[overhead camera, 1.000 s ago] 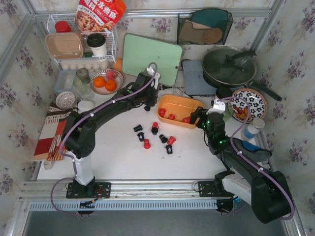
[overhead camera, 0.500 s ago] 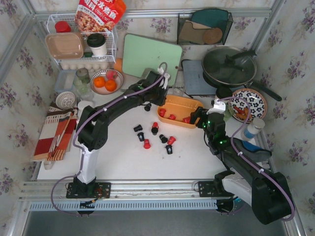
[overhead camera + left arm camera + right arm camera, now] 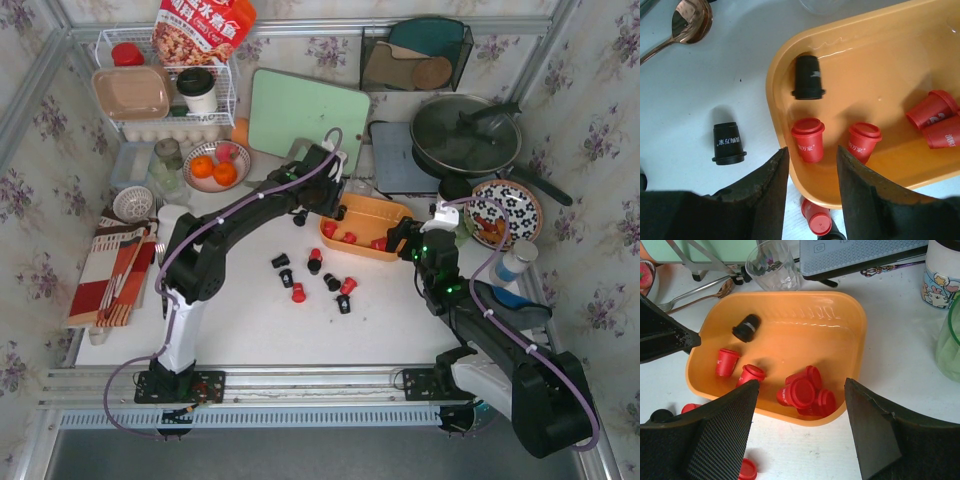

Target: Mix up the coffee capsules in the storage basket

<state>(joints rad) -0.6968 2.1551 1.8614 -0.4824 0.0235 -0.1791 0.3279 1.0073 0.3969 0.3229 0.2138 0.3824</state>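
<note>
Filling the orange basket (image 3: 771, 95) — left fingers (image 3: 765, 190) half-parted, right fingers (image 3: 720, 430) wide, both empty; next, pinch the black capsule (image 3: 728, 144) off the worktop (image 3: 690, 100).

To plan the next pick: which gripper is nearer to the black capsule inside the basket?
Left. The left gripper hovers just beside the black capsule, over the basket's rim; the right gripper is across the basket from it.

The top camera is sitting high above and behind the arms, looking down on the white table (image 3: 250, 320). The wrist cameras are looking down from very close, one at each end of the shallow orange plastic basket (image 3: 865, 75) that all three are showing.
</note>
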